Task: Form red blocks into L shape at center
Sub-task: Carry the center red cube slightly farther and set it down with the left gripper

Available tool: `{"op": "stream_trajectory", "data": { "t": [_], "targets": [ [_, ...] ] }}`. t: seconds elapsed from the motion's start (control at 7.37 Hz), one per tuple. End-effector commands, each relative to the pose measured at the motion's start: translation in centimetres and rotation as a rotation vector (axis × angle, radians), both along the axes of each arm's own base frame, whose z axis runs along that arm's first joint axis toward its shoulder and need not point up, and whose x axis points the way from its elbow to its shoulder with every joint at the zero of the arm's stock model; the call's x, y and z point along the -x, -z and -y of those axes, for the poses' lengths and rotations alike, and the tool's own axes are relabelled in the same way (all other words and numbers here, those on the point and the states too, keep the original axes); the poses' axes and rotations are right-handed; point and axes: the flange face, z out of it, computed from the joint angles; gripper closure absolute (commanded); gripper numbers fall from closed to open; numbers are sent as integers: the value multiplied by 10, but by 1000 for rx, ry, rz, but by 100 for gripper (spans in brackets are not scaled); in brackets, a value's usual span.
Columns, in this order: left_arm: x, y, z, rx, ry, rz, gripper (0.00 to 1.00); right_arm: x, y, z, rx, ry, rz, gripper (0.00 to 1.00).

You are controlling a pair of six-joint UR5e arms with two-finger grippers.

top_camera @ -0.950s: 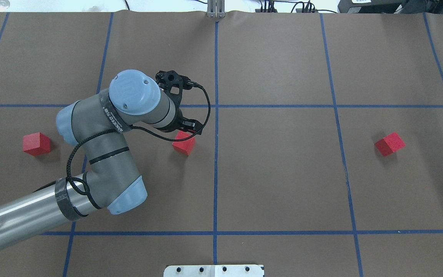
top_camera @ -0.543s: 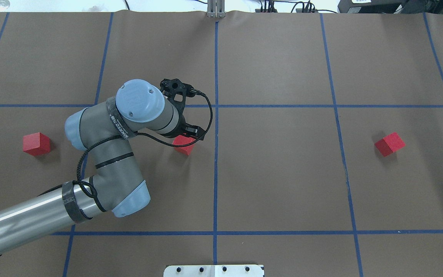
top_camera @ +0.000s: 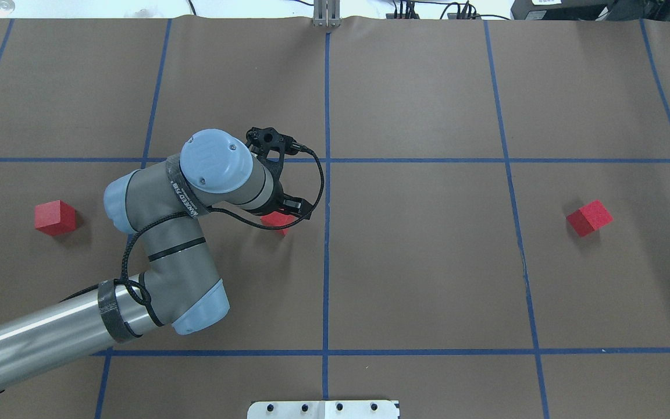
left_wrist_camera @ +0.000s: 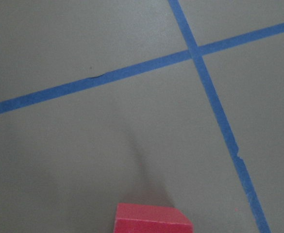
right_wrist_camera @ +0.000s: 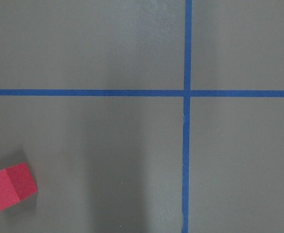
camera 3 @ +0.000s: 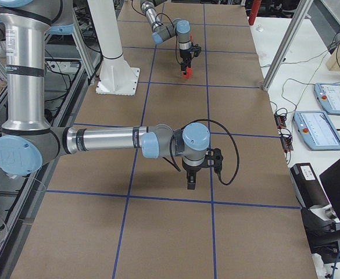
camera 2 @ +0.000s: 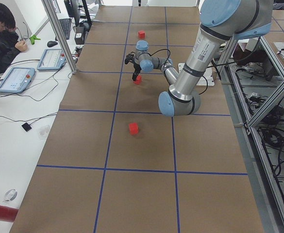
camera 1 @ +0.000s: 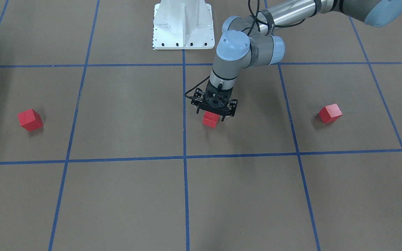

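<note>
At the table's (top_camera: 428, 279) end on the robot's right, nearest in the side view from there, the right gripper (camera 3: 190, 185) hangs pointing down over the brown surface. It shows in that side view only, and its fingers are apart. Its wrist camera looks down on the right block (top_camera: 589, 218), which sits alone, turned askew to the grid and well apart from the center (top_camera: 349, 256), the brown patch around the middle blue line (top_camera: 326, 291). Farther along, the middle block (camera 1: 210, 121) lies just on the robot's left of that line, near it but not touching. The left gripper (camera 1: 215, 114) points straight down over this block with its fingers apart, one on either side of the block's top; whether they touch it cannot be told. Farthest off, the left block (top_camera: 54, 217) sits by itself, well apart from the other two and roughly in a row with them.
</note>
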Motion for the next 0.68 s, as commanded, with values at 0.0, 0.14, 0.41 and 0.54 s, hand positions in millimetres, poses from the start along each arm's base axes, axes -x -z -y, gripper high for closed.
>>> {"op": "stream_trajectory", "data": {
  "t": [0.0,0.14,0.41,0.54],
  "targets": [
    [-2,-4,-2,5,-3,7,5,0,-1,0,2,0,1,1],
    [-1,-5,-1,9,0,10,15,0,0,0,1,0,1,1],
    [1,-4,-1,5,4,7,59,0,0,1,1,0,0,1],
    [2,-2,0,5,8,5,93,0,1,1,-3,1,2,1]
  ]
}}
